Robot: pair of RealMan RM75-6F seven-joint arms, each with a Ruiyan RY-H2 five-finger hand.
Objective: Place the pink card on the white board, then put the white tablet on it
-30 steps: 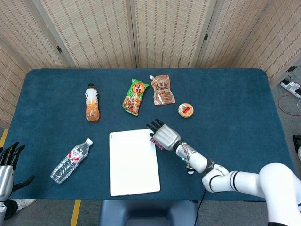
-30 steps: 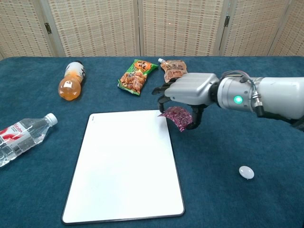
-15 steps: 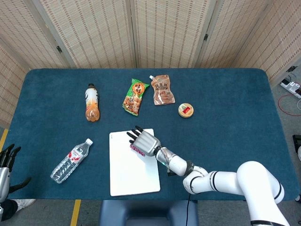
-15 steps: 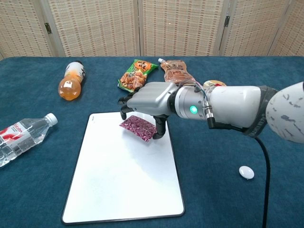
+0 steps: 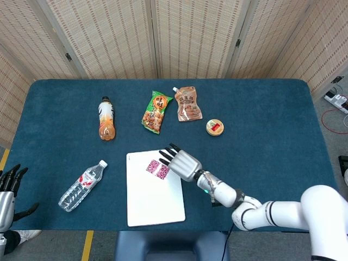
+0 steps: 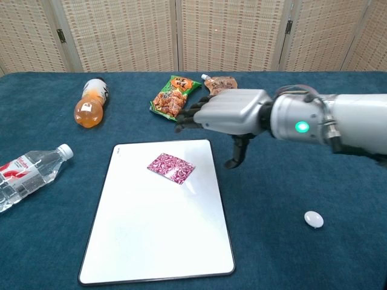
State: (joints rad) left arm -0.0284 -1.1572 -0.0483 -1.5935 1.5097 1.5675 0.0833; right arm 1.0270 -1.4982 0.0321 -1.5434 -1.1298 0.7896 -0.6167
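Observation:
The pink patterned card [image 5: 157, 168] [image 6: 171, 167] lies flat on the upper part of the white board [image 5: 155, 204] [image 6: 157, 241], free of any hand. My right hand [image 5: 182, 162] [image 6: 227, 115] hovers just right of the card over the board's top right corner, fingers spread and holding nothing. The small white tablet [image 6: 313, 219] lies on the blue cloth to the right of the board, under my right forearm; the head view does not show it. My left hand [image 5: 8, 187] hangs off the table's lower left corner, fingers apart and empty.
A water bottle [image 5: 82, 185] [image 6: 27, 175] lies left of the board. Behind it lie an orange drink bottle [image 5: 106, 118] [image 6: 91, 103], a green snack bag [image 5: 156, 111] [image 6: 175, 96], a brown pouch [image 5: 188, 103] and a small round tin [image 5: 215, 127].
My right hand carried the pink card left over the board, let go of it, and drew back to the right and up. The card now lies on the board.

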